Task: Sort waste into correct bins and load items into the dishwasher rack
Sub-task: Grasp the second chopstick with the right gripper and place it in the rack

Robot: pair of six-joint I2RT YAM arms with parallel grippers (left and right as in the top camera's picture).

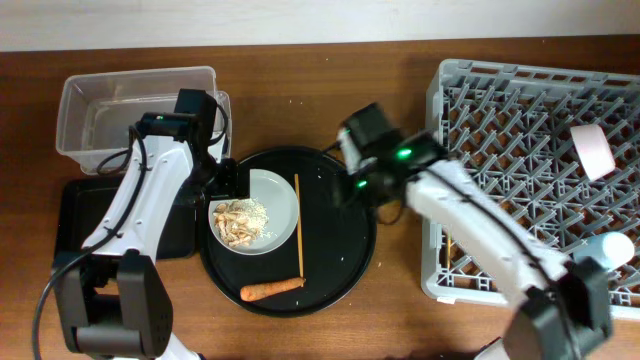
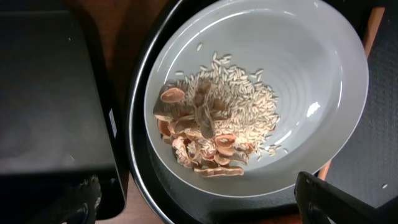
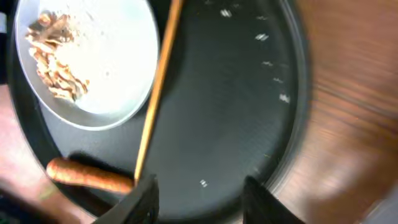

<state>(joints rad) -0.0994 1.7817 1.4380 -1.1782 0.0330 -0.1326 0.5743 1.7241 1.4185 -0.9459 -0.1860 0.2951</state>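
A pale plate (image 1: 272,198) with beige food scraps (image 1: 238,222) lies on the round black serving tray (image 1: 345,255). It also shows in the left wrist view (image 2: 311,68), with the scraps (image 2: 211,124). One chopstick (image 1: 298,225) and an orange carrot (image 1: 272,290) lie on the same tray. My left gripper (image 1: 222,180) is open and empty, its fingers (image 2: 199,208) above the plate's rim. My right gripper (image 1: 352,168) is open and empty, its fingers (image 3: 205,199) over the tray, near the chopstick (image 3: 155,93) and carrot (image 3: 87,175). The wrapper and tissue are out of view.
The clear tub (image 1: 135,105) stands at the back left, with the flat black tray (image 1: 85,215) in front of it. The grey dishwasher rack (image 1: 520,130) fills the right side. It holds a white bowl (image 1: 592,150) and a light-blue cup (image 1: 612,248).
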